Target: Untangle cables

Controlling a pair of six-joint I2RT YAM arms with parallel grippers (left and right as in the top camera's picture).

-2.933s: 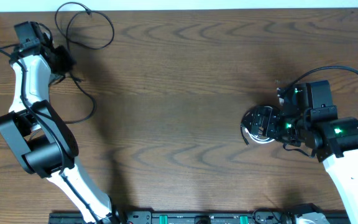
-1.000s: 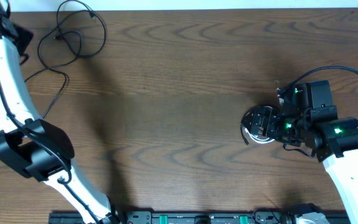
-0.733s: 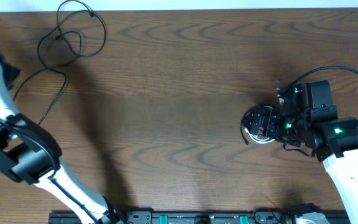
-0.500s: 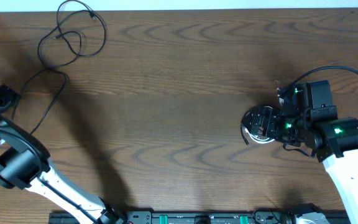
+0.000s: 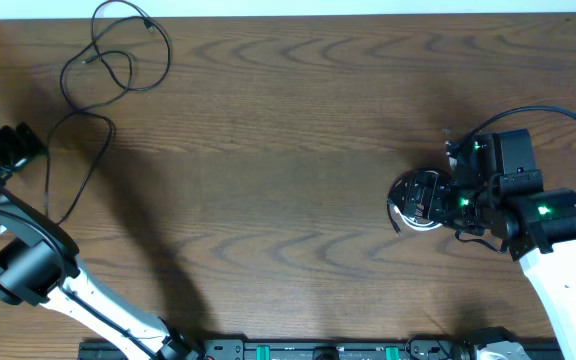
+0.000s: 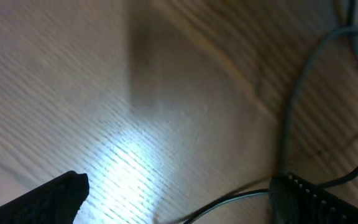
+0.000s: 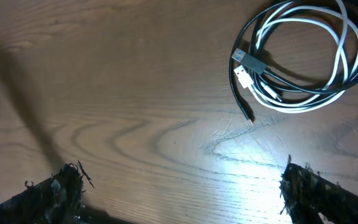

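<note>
The left claw (image 6: 179, 196) has its jaws wide apart and clamps nothing. Its two dark, ribbed fingertips (image 6: 55, 193) show only at the lower corners of the blurred wrist view, with bare, glare-lit wood grain between them. Ahead of it, toward its right-hand finger, the loose black cable (image 6: 291, 112) curves down as a thin round cord. A finer strand runs in under that finger's tip, and whether it touches the finger cannot be told. From above, this cable lies just beside the claw and winds away beyond it in slack, overlapping loops. The right claw (image 7: 185, 186) is also spread wide and empty, its rough black tips at the lower corners of its own view. Ahead of it and off to its right-hand side lies the coil (image 7: 297, 98), white and black cord wound together into a neat, smooth, round ring. It lies flat and clear of both fingers. Its small plug ends (image 7: 250, 60) sit on the ring's side nearer the claw's midline: one blocky and grey-blue, one white, and one slim and black pointing back toward the claw. From above, the claw hangs over the coil and hides most of it. The counter (image 5: 288, 150) is dark brown wood with wavy grain. A thick black lead (image 5: 568, 115) arcs over the right arm behind the claw, and a black rail (image 5: 318, 350) with green lights runs along the near edge.
</note>
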